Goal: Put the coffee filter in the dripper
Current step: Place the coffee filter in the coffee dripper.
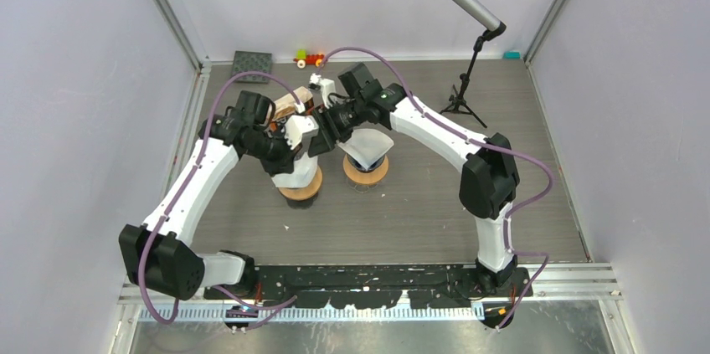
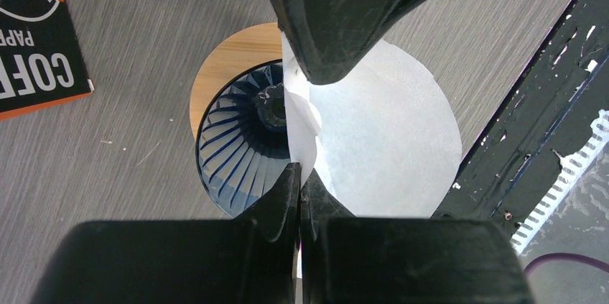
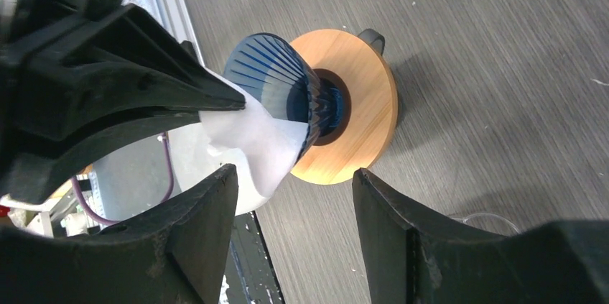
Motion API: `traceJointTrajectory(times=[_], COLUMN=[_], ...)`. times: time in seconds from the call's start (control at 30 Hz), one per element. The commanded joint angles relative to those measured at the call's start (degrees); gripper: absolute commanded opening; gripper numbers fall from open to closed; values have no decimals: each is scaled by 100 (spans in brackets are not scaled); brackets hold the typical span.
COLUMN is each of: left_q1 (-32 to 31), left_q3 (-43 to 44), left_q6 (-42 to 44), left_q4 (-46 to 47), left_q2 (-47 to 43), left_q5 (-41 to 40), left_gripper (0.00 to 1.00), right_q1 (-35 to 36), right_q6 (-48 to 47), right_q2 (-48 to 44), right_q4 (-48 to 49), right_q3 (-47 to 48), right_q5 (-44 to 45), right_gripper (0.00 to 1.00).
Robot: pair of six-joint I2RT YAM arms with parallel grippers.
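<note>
The black fingers of the left gripper (image 2: 309, 124) fill the front of the left wrist view, closed tight on the white coffee filter (image 2: 388, 139) along its folded edge. The filter hangs flat from that pinch over the blue ribbed dripper (image 2: 237, 146), covering about half of its mouth. The dripper stands on a round wooden base (image 2: 222, 60), with a pack of filter papers (image 2: 36, 52) lying well apart on the table.

In the right wrist view the paper's lower edge touches the dripper's rim, but it does not look seated inside the cone. The right gripper (image 3: 293, 173) is moving and closing just beside it, jaws wide apart and holding nothing.

The step in hand looks like the insertion itself. The next move probably calls for centring the filter's point over the cone, spreading the fold, perhaps with the free right fingers, and easing it down once the left jaws let go.
</note>
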Motion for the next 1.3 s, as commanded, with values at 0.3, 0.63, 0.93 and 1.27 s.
traceJointTrajectory(times=[0.3, 0.63, 0.93, 1.27], left_q1=[52, 61, 61, 61], left_q3=[216, 459, 264, -11], left_q6=[-329, -993, -1157, -1313], left_q4=[183, -1, -202, -183], left_q2=[-266, -524, -719, -853], left_q5=[31, -517, -590, -591], left_gripper=[26, 58, 56, 50], right_q1=[118, 150, 155, 175], right_q6=[-144, -80, -7, 57], right_q2=[149, 146, 66, 27], right_q4=[-29, -17, -4, -2], right_q3=[286, 296, 282, 302], right_q5=[56, 49, 81, 119], right_gripper=[62, 59, 57, 56])
